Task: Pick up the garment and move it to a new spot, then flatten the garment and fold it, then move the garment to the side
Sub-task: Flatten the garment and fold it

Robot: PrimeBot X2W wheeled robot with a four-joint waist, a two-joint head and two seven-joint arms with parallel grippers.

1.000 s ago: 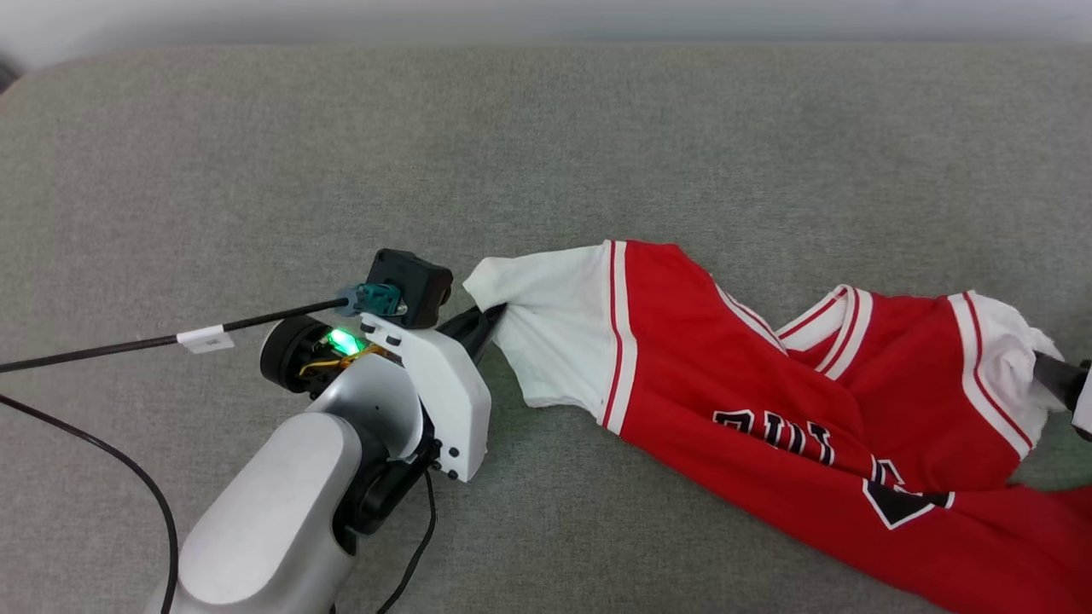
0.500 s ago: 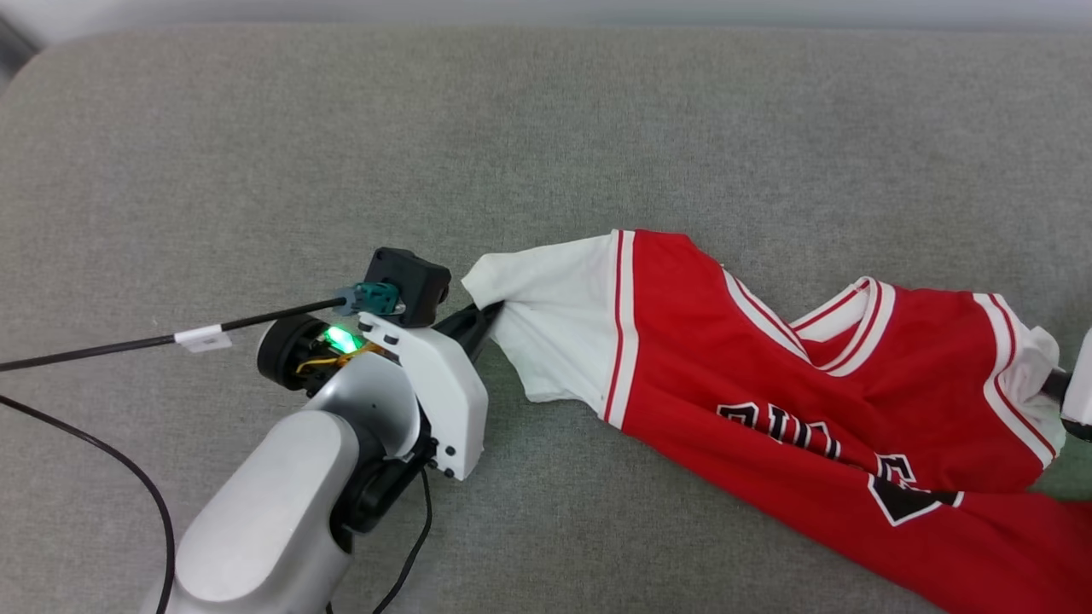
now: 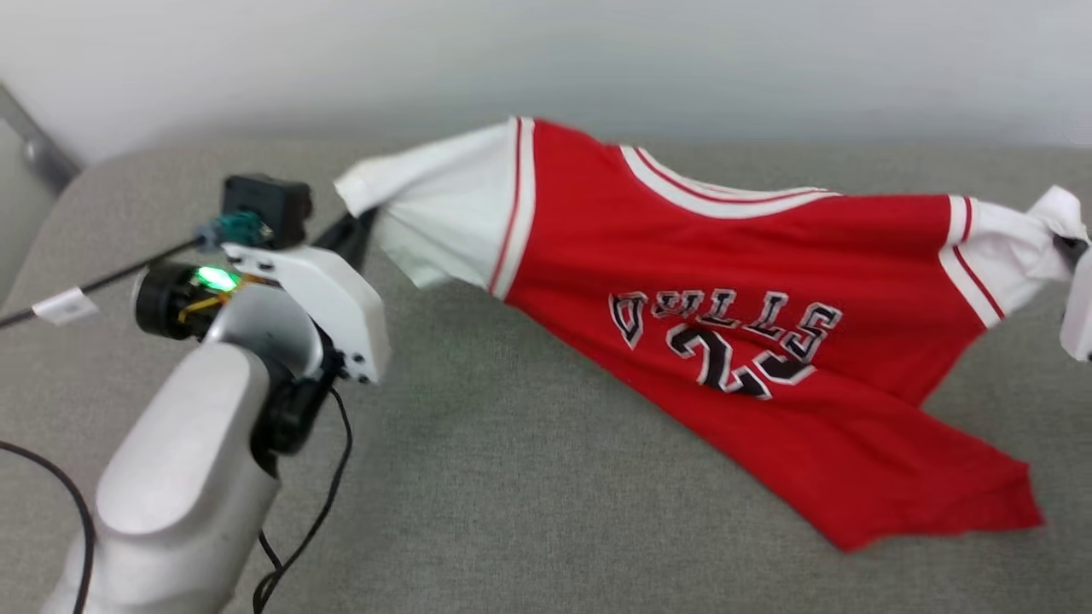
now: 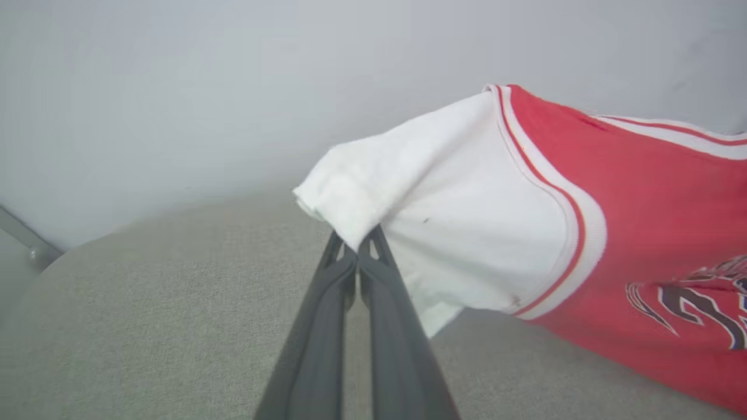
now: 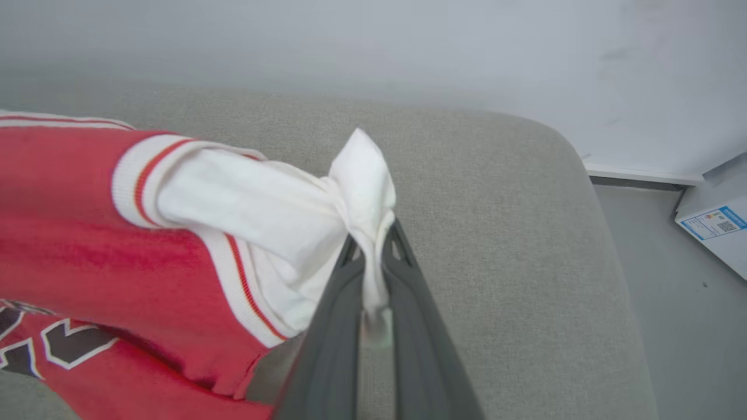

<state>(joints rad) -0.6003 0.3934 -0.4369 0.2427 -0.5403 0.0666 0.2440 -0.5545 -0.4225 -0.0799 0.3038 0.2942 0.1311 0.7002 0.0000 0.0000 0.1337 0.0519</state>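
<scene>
I am squeezing one white sleeve tight in my left gripper (image 4: 357,256) and the other white sleeve tight in my right gripper (image 5: 373,251). To do this well, I think I should be lifting both sides evenly and pulling gently apart, so no sleeve slips out. The garment (image 3: 725,256) is hanging between the two grippers like washing on a line, and its low end looks to be brushing the grey cushion (image 3: 478,512).

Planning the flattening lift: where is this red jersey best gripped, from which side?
Grip the jersey by its white sleeve tips, left gripper and right gripper each from its outer side: they jut out as narrow ends; pinching both spreads it.
</scene>
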